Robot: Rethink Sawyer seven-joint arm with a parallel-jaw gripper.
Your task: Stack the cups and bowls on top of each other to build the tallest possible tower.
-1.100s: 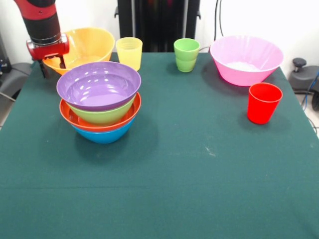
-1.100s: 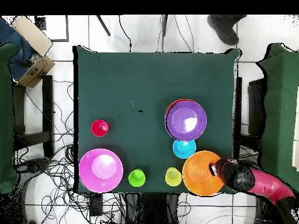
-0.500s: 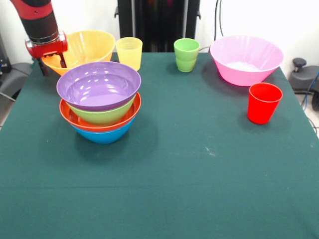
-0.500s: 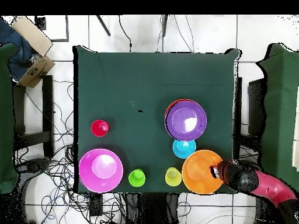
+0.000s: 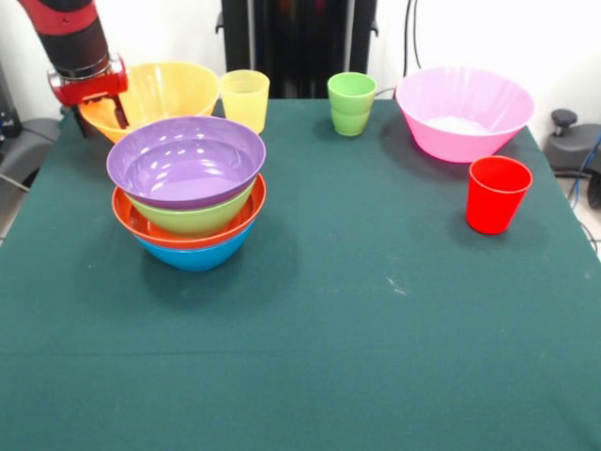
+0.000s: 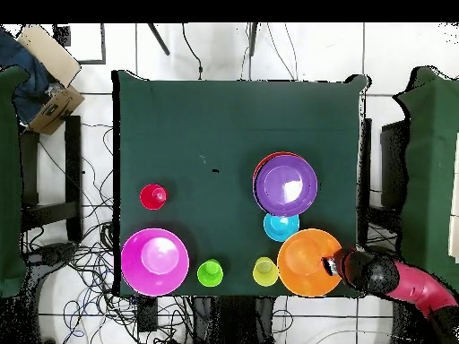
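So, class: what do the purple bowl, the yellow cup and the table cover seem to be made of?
Purple bowl: probably hard plastic with a glossy finish, since bright highlights sit on its inner wall. Yellow cup: likely thin translucent plastic, as light seems to pass through its pale wall. Table cover: looks like matte dark green cloth, with no shine and a faint crease.

Red-and-black arm, red hand
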